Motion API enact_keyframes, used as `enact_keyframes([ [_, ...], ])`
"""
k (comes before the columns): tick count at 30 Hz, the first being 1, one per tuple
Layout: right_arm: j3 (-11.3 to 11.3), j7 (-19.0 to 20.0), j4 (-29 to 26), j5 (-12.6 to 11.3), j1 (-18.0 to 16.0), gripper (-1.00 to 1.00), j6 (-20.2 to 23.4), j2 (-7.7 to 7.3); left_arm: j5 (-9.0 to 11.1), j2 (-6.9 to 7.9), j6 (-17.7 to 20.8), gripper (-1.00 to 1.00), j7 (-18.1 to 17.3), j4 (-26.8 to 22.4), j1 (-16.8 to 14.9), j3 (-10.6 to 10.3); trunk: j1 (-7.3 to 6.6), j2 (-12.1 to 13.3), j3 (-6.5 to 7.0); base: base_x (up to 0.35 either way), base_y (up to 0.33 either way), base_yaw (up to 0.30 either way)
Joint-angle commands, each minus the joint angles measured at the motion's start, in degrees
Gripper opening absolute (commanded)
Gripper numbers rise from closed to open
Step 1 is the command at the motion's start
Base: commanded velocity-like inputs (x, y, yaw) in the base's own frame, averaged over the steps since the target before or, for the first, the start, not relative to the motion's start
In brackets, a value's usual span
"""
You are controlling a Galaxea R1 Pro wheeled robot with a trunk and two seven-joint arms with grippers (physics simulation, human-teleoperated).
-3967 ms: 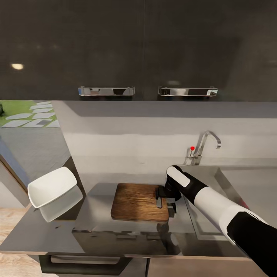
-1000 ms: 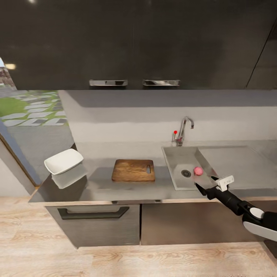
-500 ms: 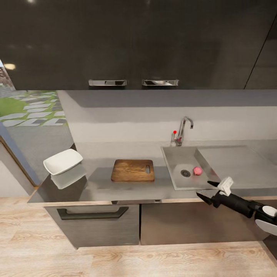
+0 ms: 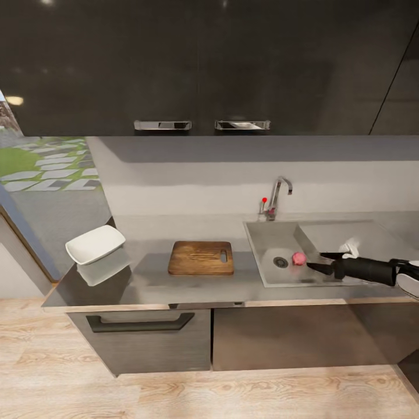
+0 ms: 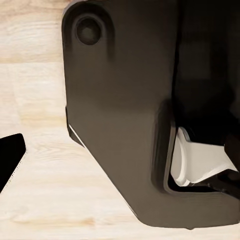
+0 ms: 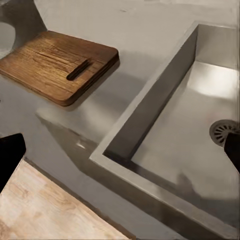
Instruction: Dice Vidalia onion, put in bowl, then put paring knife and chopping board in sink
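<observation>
Right pincer (image 4: 315,261) now beside onion (image 4: 299,258)

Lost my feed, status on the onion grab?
Right gripper open, beside onion, not gripping. Onion in sink by drain. Nothing blocking.

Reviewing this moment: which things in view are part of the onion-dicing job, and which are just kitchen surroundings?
Part of the job:
onion, lying in the sink
chopping board
bowl
countertop
right gripper, open beside the onion

Just surroundings:
tap
upper cabinets
drawer handle
wooden floor
</observation>
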Motion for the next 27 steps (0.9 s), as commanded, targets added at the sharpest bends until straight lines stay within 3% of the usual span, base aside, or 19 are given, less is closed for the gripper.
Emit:
enact_keyframes([
  [1, -0.9, 0.2, 0.0, -0.6, -0.2, 1.00, 1.1, -0.05, 0.0, 0.14, -0.1, 1.00, 0.0, -0.2, 0.0, 0.0, 0.04, -0.1, -0.12, 0.000, 0.000, 0.000],
  [5, -7.5, 1.1, 0.0, -0.6, -0.2, 1.00, 4.5, -0.05, 0.1, 1.15, 0.0, 1.00, 0.1, -0.7, 0.0, 0.0, 0.04, -0.1, -0.12, 0.000, 0.000, 0.000],
  [7, -8.7, 3.3, 0.0, -0.6, -0.2, 1.00, 4.9, -0.01, 0.1, 1.40, 0.0, 1.00, 0.1, -0.7, 0.0, 0.1, 0.04, -0.1, -0.12, 0.000, 0.000, 0.000],
  [14, -6.6, 5.2, 0.0, -0.6, -0.2, 1.00, 5.0, 0.03, 0.1, 1.34, 0.0, 1.00, 0.1, -0.8, 0.0, 0.1, 0.04, -0.1, -0.12, 0.000, 0.024, -0.046],
  [27, -6.3, 5.2, 0.0, -0.7, -0.2, 1.00, 5.0, 0.19, 0.1, 1.23, 0.0, 1.00, 0.1, -0.8, 0.0, 0.1, 0.04, -0.1, -0.12, 0.000, 0.010, -0.245],
])
